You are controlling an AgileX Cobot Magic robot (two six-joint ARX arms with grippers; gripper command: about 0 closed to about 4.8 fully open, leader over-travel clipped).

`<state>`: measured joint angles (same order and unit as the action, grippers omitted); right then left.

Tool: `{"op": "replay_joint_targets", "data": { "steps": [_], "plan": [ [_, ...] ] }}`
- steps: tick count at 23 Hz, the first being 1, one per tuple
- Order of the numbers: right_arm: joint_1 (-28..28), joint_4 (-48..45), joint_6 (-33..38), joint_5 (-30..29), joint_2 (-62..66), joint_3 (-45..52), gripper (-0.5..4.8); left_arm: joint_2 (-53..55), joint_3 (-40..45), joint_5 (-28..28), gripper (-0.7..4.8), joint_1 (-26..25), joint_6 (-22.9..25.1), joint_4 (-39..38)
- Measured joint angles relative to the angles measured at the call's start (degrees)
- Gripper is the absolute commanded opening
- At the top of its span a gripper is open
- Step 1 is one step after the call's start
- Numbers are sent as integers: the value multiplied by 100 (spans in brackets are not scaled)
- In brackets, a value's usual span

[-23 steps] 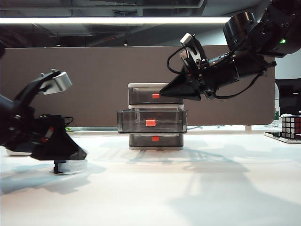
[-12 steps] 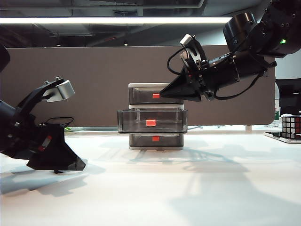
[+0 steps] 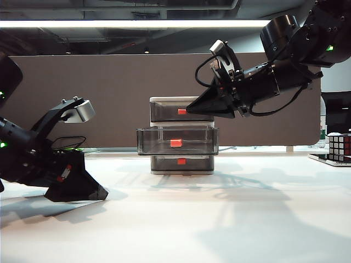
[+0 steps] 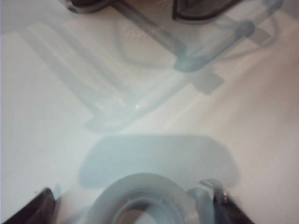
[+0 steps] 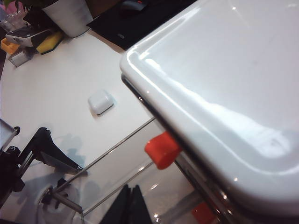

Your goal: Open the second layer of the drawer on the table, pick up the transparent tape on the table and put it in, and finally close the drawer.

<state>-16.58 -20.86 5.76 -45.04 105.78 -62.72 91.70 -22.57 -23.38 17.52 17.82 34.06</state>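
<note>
1. Transparent tape (image 4: 140, 198) lies on the tabletop (image 3: 219, 219) between the wide-spread fingers of the left tool (image 3: 82, 193), cut off at the wrist view's edge.
2. Right tool (image 3: 192, 108) hangs beside the drawer (image 3: 181, 135)'s top; fingers shut.
3. Second layer (image 3: 176, 141) stands pulled out.
4. No writing legible; a Rubik's cube (image 3: 339, 147) sits far right.

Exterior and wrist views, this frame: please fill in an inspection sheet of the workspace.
Surface: white table, bare in front.
Job's things: drawer cabinet at centre; second layer pulled out; transparent tape flat on the table.
Clutter: white oval case; Rubik's cube far right.
Grippers: left gripper open, low, straddling the tape; right gripper shut, raised by the top drawer.
Cables: black loop at the right wrist.
Surroundings: brown partition, ceiling strip light.
</note>
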Motion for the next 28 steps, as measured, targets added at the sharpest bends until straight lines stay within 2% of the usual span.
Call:
{"op": "replay_joint_targets", "data": {
  "steps": [2, 8, 9, 10, 12, 20, 23, 25, 28],
  "plan": [
    [2, -2, -2, 2, 0, -2, -5, 0, 2, 2, 371, 0, 2, 2],
    [-2, 0, -2, 2, 0, -2, -5, 0, 2, -4, 362, -2, -2, 2],
    [0, 0, -2, 0, 0, -2, -5, 0, 2, -4, 263, -2, -2, 2],
    [0, 0, -2, 2, 0, -2, -5, 0, 2, -24, 209, -2, 4, 2],
    [-2, 0, -2, 0, 0, -2, -5, 0, 2, -131, 146, -4, 13, 2],
    [0, 2, -2, 0, 0, -2, -5, -39, 28, -343, 120, -2, 55, 28],
    [2, 22, -2, 2, 0, -2, -5, -597, 72, -350, 120, 4, -151, 205],
    [0, 33, -2, 0, 0, 0, -5, -1106, -125, -350, 121, 2, -221, 354],
    [-2, 33, -7, 7, 0, -2, -5, -1405, -1071, -544, 140, 37, -201, -376]
  ]
}}
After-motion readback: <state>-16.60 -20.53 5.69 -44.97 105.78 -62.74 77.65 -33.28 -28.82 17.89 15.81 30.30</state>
